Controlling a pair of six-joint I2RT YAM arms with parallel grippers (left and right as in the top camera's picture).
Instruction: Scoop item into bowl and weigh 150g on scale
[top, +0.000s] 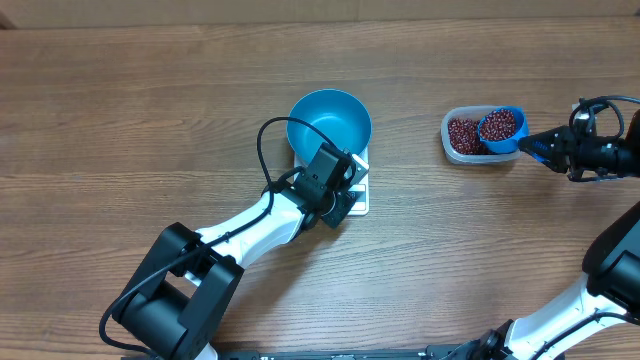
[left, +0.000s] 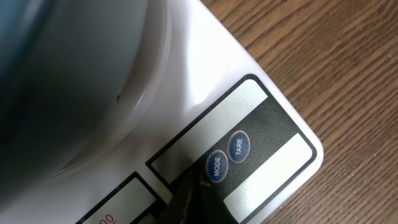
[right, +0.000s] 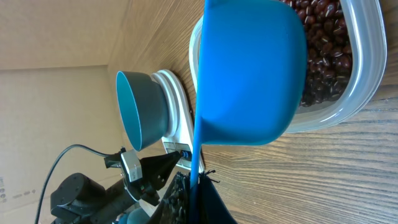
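Holding the scoop (right: 249, 68) by its handle, the right jaws are fully closed on it out toward the 3 o'clock side of the counter (top: 150, 100). In the overhead view the scoop's cup carries a load of beans (top: 463, 133) and hangs over the clear tub (right: 370, 68), which has more of them inside. The handle's long axis runs from the cup back toward about 4 o'clock, into the jaws.

The bowl (top: 330, 120) sits on the scale (left: 211, 81) near the middle of the counter. It looks empty, so the weighing has hardly begun.

The left jaws are pinched shut with nothing between them. Their dark tip rests at the scale's button strip, at the bowl's 6 o'clock. In the left wrist view the tip lies just below the MODE button (left: 216, 165), with the TARE button (left: 239, 145) beside that. Whether the tip is actually pressing the panel cannot be told.

The coming move turns on one relation: the bowl lies at roughly 9 o'clock from the loaded scoop, well apart from it. The left arm is the nearer one to the bowl, but the right arm has the beans. It would need to carry the cup level across to 9 o'clock, then roll the handle to tip it over the rim. Spilling on the way is the likely risk.
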